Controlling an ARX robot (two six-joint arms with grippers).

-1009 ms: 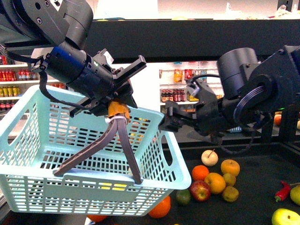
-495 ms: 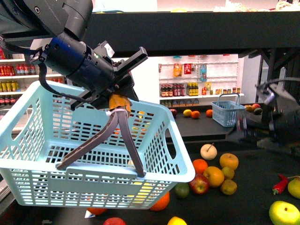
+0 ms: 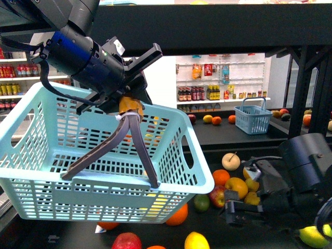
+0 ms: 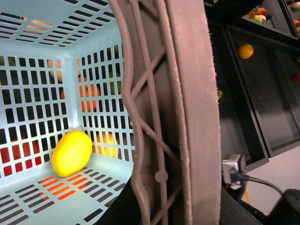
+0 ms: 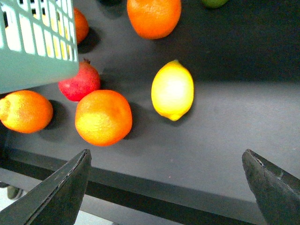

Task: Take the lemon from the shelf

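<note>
The lemon (image 5: pixel 172 90), bright yellow and oval, lies on the shelf's dark tray (image 5: pixel 234 56) beside an orange; in the front view the lemon (image 3: pixel 197 241) is at the lower edge. My right gripper (image 5: pixel 165 152) hangs open above the tray's front rim, short of the lemon, with nothing between its fingers. It shows low at the right in the front view (image 3: pixel 231 212). My left gripper (image 3: pixel 127 104) is shut on the brown basket handle (image 3: pixel 129 140) and holds the light blue basket (image 3: pixel 52 197) in the air. A yellow-orange oval fruit (image 4: pixel 71 153) lies inside the basket.
Oranges (image 5: pixel 103 117) (image 5: pixel 153 16) and a red pomegranate (image 5: pixel 79 83) lie near the lemon. More fruit is piled mid-tray (image 3: pixel 236 187). The upper shelf tier (image 3: pixel 207 31) runs overhead, with a post (image 3: pixel 298 93) at the right. A small blue basket (image 3: pixel 252 119) stands far back.
My right arm has dropped from mid-height beside the basket to low over the tray's front right. The basket stays held up in about the same place.
</note>
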